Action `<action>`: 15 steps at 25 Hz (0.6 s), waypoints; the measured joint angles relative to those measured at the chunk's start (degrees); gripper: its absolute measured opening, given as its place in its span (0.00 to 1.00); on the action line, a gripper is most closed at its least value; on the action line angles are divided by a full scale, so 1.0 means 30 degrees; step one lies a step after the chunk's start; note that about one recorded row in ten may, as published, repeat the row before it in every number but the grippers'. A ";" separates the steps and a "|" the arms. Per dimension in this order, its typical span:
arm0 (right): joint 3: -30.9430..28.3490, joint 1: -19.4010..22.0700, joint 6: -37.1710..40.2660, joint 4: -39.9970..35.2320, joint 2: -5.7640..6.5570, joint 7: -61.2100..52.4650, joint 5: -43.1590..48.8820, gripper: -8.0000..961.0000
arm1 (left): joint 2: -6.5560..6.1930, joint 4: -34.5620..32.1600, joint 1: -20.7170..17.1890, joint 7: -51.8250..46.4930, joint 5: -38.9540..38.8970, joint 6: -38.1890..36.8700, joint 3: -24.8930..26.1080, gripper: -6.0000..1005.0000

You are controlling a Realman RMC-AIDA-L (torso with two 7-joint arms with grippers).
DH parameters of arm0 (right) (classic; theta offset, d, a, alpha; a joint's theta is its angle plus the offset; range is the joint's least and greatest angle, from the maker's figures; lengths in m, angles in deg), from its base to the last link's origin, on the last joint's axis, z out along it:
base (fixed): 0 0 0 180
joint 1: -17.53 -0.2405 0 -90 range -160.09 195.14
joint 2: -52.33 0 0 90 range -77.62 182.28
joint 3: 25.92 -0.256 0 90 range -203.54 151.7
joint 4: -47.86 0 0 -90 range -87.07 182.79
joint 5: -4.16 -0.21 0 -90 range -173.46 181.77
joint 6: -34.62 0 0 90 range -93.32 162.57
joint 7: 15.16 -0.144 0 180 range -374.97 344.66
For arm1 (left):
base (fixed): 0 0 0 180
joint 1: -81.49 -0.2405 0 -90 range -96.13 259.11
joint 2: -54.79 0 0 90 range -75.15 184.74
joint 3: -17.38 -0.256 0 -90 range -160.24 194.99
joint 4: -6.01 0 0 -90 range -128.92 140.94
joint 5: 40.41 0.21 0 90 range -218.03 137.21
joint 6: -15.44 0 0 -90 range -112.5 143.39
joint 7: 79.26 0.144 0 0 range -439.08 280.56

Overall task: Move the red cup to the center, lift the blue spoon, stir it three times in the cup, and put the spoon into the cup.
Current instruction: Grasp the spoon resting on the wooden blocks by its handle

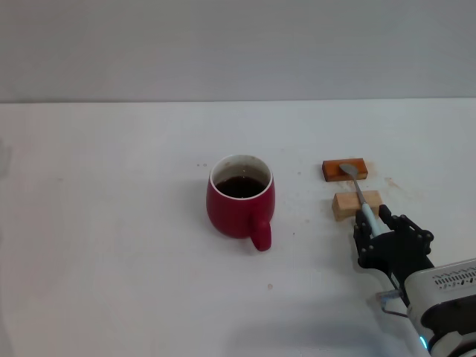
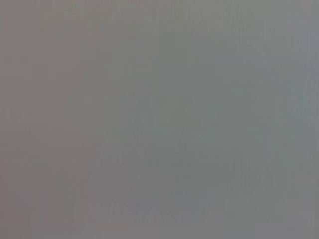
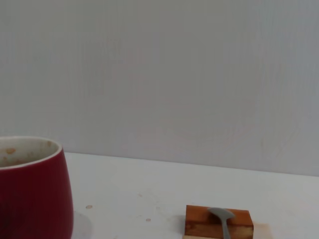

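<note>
Red cup (image 1: 240, 196) stands near the middle of the head view on the white table (image 1: 111, 223), its loop handle turned toward the lower edge of the frame and dark liquid showing inside its white interior. To its right lies the blue spoon (image 1: 358, 193), its silver bowl resting on the orange-brown block (image 1: 344, 169) and its neck crossing the pale wooden block (image 1: 356, 204) just below. The right gripper (image 1: 372, 221) sits at the lower right of the frame, its dark fingers (image 1: 384, 216) partly open around the spoon's pale blue handle. In the right wrist view the cup (image 3: 32, 189) fills the lower left corner, and the orange-brown block (image 3: 218, 222) with the spoon bowl (image 3: 222, 216) on it shows near the bottom edge. The left gripper appears in no view.
</note>
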 joint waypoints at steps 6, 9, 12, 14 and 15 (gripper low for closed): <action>-0.0001 -0.0005 -0.0003 0.0008 0.0001 0.0003 0.0000 0.36 | 0.0020 0.0001 0.0047 0.0000 0.0000 -0.0007 0.0000 0.86; -0.0001 -0.0002 -0.0014 -0.0012 0.0001 0.0001 0.0000 0.36 | 0.0040 0.0000 0.0054 0.0000 0.0000 -0.0008 0.0001 0.86; -0.0001 0.0028 -0.0019 -0.0024 0.0000 0.0000 0.0000 0.36 | 0.0071 0.0050 0.0042 0.0000 0.0000 -0.0008 0.0001 0.86; 0.0034 0.0043 -0.0043 -0.0091 0.0001 0.0000 0.0000 0.36 | 0.0078 0.0075 0.0006 0.0000 0.0000 -0.0009 0.0000 0.86; 0.0034 0.0043 -0.0043 -0.0091 0.0001 0.0000 0.0000 0.36 | 0.0087 0.0086 -0.0022 0.0000 0.0000 -0.0011 0.0000 0.86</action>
